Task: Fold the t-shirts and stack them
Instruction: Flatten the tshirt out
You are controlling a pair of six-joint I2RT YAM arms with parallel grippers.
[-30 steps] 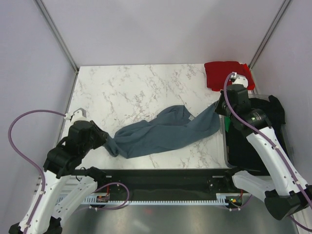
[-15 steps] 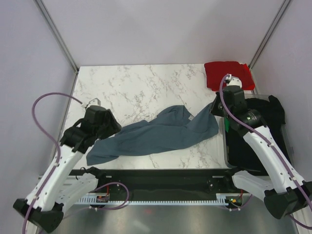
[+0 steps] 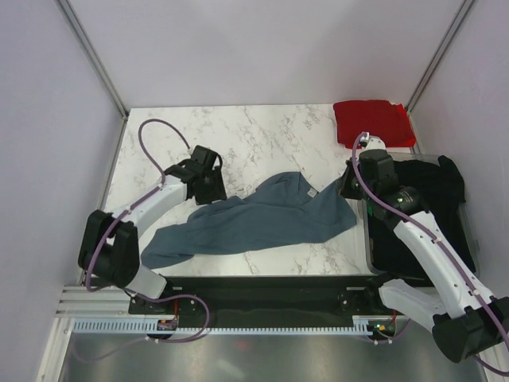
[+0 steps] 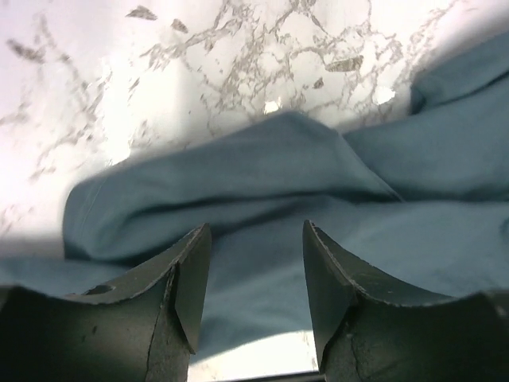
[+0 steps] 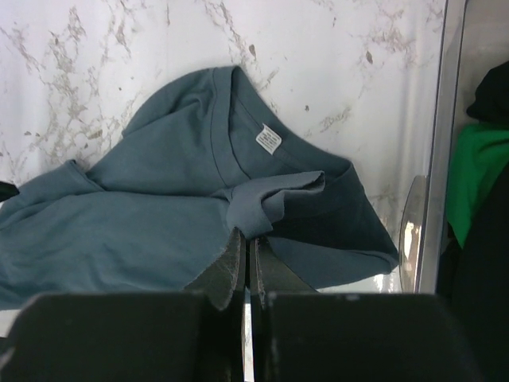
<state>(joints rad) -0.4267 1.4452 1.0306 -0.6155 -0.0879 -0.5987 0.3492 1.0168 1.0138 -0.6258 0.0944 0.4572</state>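
Slate blue-grey t-shirt (image 3: 254, 219) was sprawled all rumpled across the middle of the marble table (image 3: 238, 135), running from about 8 o'clock to 3 o'clock, with its neck label (image 5: 269, 139) facing up. At the 3 o'clock end the right gripper (image 5: 246, 253) had its fingers pressed together on a bunched fold near the collar. Over the shirt's 10 o'clock edge the left gripper (image 4: 254, 290) hung with fingers partly open, only cloth underneath. Off at the 1 o'clock corner sat the red t-shirt (image 3: 372, 122), well apart. The black t-shirts (image 3: 441, 179) filled the bin (image 3: 368, 239) at 3 o'clock, something green (image 5: 469, 171) beside them. From above, the right arm blocked part of that bin.
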